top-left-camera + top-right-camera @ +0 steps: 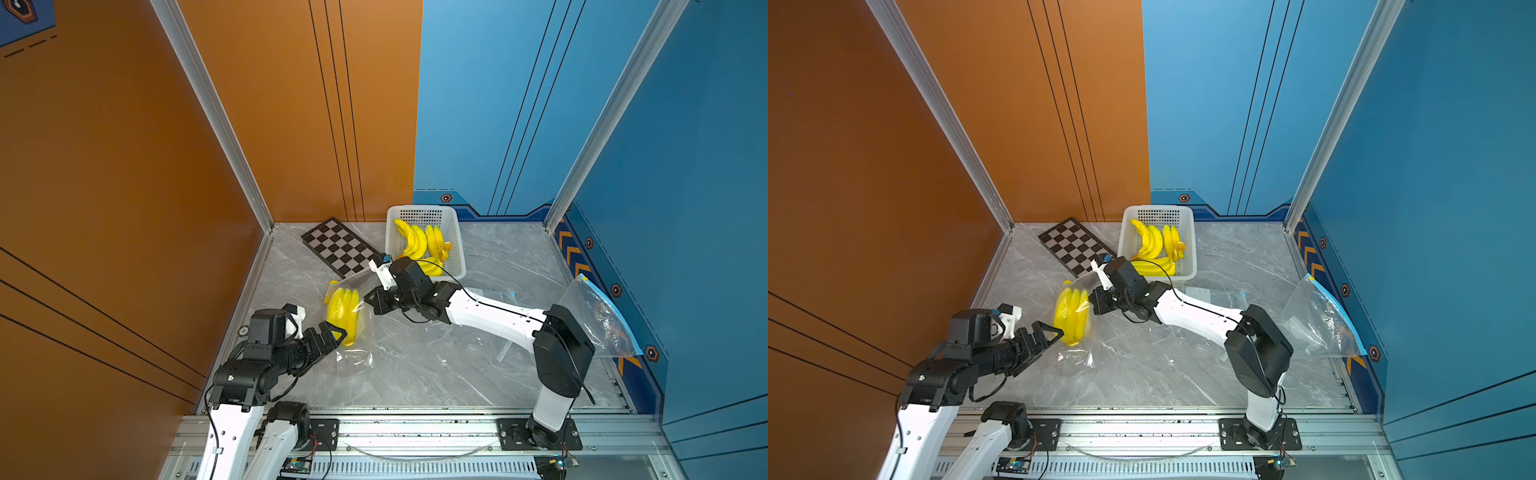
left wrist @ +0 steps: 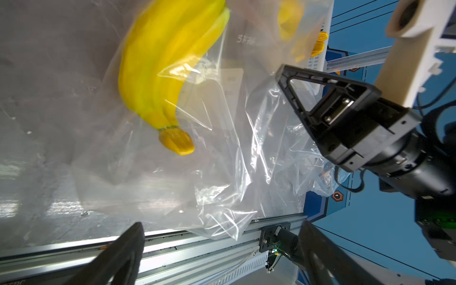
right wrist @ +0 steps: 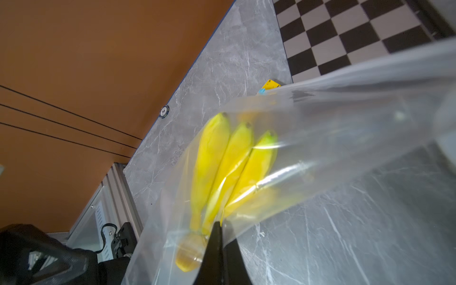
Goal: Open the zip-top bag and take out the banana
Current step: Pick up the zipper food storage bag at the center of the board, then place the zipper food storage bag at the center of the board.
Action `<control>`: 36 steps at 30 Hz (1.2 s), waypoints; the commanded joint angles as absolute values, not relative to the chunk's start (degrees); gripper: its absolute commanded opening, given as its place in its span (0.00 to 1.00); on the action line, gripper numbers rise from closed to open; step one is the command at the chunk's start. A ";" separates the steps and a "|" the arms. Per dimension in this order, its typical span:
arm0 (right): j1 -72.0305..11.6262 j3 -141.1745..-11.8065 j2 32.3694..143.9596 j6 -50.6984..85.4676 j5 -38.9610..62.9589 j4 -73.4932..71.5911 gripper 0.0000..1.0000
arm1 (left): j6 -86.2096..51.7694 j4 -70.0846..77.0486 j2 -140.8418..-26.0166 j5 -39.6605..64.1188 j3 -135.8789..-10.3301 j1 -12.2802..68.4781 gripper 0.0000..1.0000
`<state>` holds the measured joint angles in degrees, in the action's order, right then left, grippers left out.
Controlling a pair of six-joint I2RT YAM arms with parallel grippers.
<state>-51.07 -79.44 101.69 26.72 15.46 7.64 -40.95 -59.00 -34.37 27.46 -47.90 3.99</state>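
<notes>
The right gripper (image 1: pixel 368 298) pinches the bag (image 1: pixel 358 353) at 2 o'clock of the banana (image 1: pixel 341 311); the left gripper (image 1: pixel 338 334), at 7, is spread apart.

Orange wall (image 1: pixel 291 104) meets blue wall (image 1: pixel 478 104) above marble tabletop (image 1: pixel 415 374)

top views: high, facing down, whole table (image 1: pixel 415 374) | wrists: close, share bag (image 2: pixel 222 172)

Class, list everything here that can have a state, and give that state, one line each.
zip-top bag, gripped at one edge; zip open or shut, cannot tell
banana, bunch inside the zip-top bag
right gripper, shut on the zip-top bag
left gripper, open, empty
basket, holding bananas
chessboard, lying flat
second bag, crumpled against the blue wall
</notes>
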 commanded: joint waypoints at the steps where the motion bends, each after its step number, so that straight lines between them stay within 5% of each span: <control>1: -49.89 -78.79 97.83 17.96 13.88 16.91 0.00 | -37.35 -59.92 -34.29 27.27 -46.99 3.33 0.98; 12: -44.97 -60.77 79.29 6.30 10.56 21.27 0.00 | -35.98 -51.69 -36.23 25.23 -43.58 8.42 0.98; 20: -38.18 -53.35 72.57 9.86 9.44 22.97 0.02 | -35.62 -47.49 -40.68 24.64 -43.38 12.21 0.98; 21: -37.29 -52.99 72.04 10.44 9.42 23.55 0.13 | -35.56 -47.19 -41.43 24.62 -43.51 12.67 0.98; 23: -35.42 -53.24 70.94 12.77 8.91 25.71 0.52 | -35.58 -46.32 -42.95 24.44 -43.71 13.46 0.98; 24: -34.47 -53.87 70.44 13.91 8.72 27.00 0.58 | -35.63 -45.93 -43.52 24.48 -43.78 13.69 0.98; 29: -26.45 -60.57 67.52 19.93 13.26 35.77 0.77 | -36.04 -43.83 -47.52 25.21 -44.71 14.15 0.98; 36: -20.71 -68.25 73.10 24.87 25.78 38.16 0.80 | -35.59 -42.80 -51.18 25.67 -46.21 13.89 0.98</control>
<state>-20.27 -65.47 69.91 21.80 19.49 34.28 -36.84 -43.75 -50.76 25.71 -44.14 13.63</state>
